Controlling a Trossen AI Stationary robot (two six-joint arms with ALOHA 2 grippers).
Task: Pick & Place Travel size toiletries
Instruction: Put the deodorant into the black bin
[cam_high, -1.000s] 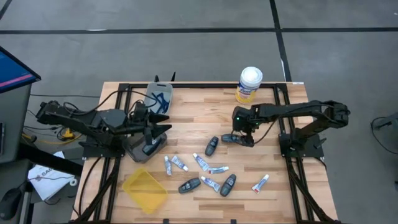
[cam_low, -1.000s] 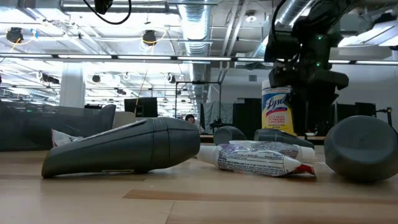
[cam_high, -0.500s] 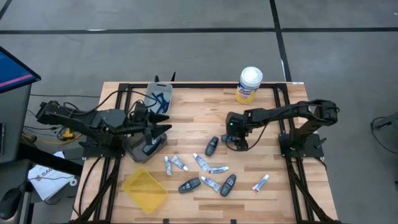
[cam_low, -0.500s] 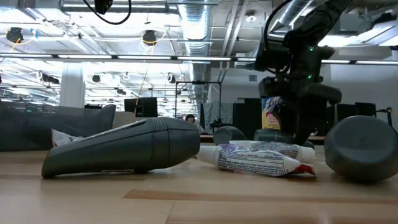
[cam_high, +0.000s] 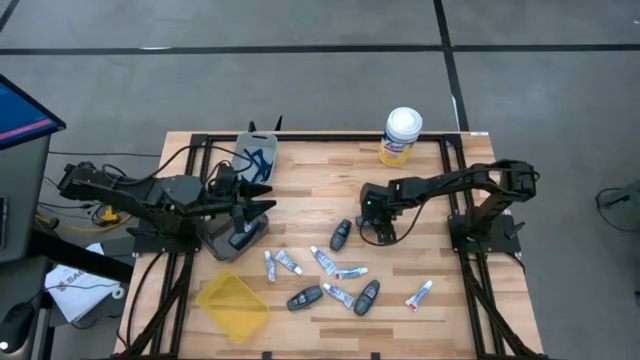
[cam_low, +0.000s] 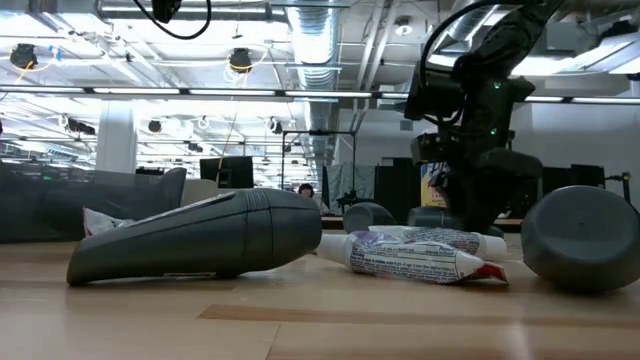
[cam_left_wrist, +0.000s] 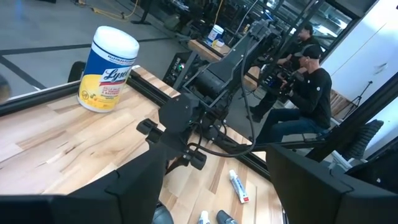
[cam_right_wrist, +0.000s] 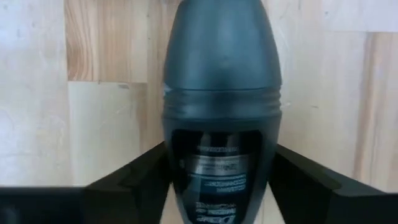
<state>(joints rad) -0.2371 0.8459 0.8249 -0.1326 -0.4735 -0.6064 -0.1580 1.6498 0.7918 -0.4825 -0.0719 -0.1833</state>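
Small white tubes (cam_high: 323, 260) and dark grey oval pieces (cam_high: 341, 234) lie scattered on the wooden table's near half. My right gripper (cam_high: 378, 232) points down over one dark grey oval piece (cam_right_wrist: 221, 93), which lies flat on the wood. Its two fingers (cam_right_wrist: 134, 177) stand open on either side of the piece's label end. In the low view this gripper (cam_low: 478, 215) reaches down to the tabletop behind the tubes (cam_low: 425, 255). My left gripper (cam_high: 262, 210) waits open at the table's left, raised and nearly level, with nothing between its fingers (cam_left_wrist: 124, 193). My right gripper comes from above, its fingers pointing down and lying across the oval piece's label end (cam_right_wrist: 217, 168). They stand close against its two long sides. I cannot tell whether they touch it. The piece lies flat on the table.
A yellow tray (cam_high: 232, 303) sits at the near left. A clear container with blue razors (cam_high: 255, 160) stands at the far left, and a yellow canister with a white lid (cam_high: 401, 136) at the far edge. People sit beyond the table (cam_left_wrist: 308, 93).
My right gripper has come down toward the tabletop and a little toward the table's left and near edge, ending over the dark grey oval piece. The piece has stayed where it lay.
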